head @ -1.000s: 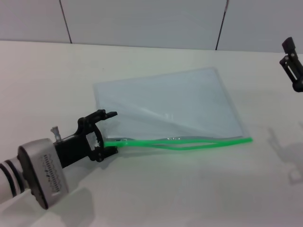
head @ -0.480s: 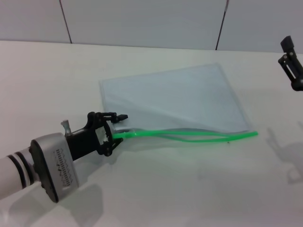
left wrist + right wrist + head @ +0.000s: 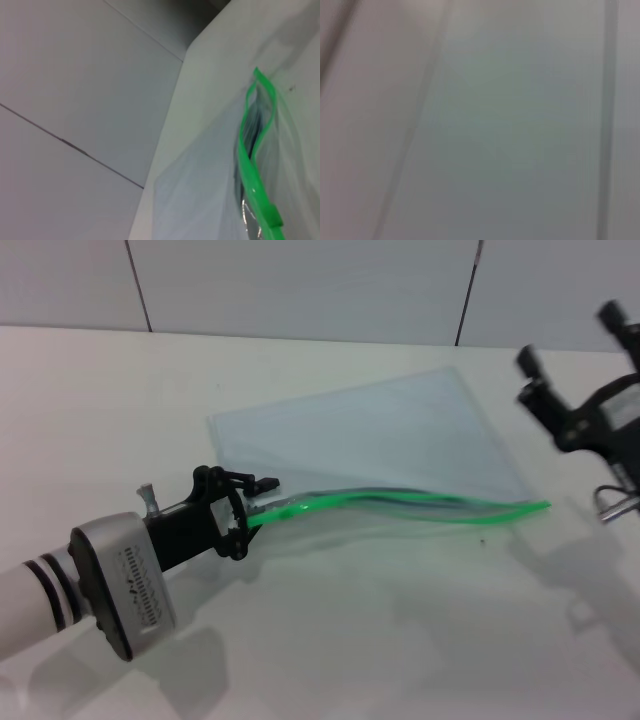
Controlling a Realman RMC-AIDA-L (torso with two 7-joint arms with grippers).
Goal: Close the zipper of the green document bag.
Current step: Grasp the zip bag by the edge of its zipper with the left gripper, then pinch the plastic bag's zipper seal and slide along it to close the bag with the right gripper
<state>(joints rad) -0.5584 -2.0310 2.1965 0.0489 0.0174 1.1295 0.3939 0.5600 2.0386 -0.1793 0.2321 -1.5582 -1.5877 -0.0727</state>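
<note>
Left claw [image 3: 250, 512] sitting low on the white worktop [image 3: 330, 640], at the near left corner of the green document bag [image 3: 370, 435]. Black fingers [image 3: 240, 481] closing around the left end of the zipper [image 3: 400, 505], one above the strip and one below, pinching that end. Lifting that end a little off the worktop. Running from the claw out to the right, across the near edge of the bag, as a bright green strip. Splitting into two wavy lines in the middle, with a dark gap between, so hanging partly open there. Coming together again at the far right tip. Showing the same gap in the left wrist view, with a small darker green slider [image 3: 272, 216] near the camera. Lying flat behind the strip, pale and see-through, reaching toward the back wall.

Right claw [image 3: 575, 370] hanging in the air off to the right, above and just past the bag's right corner, not touching it. Spreading its fingers wide apart, holding nothing.
</note>
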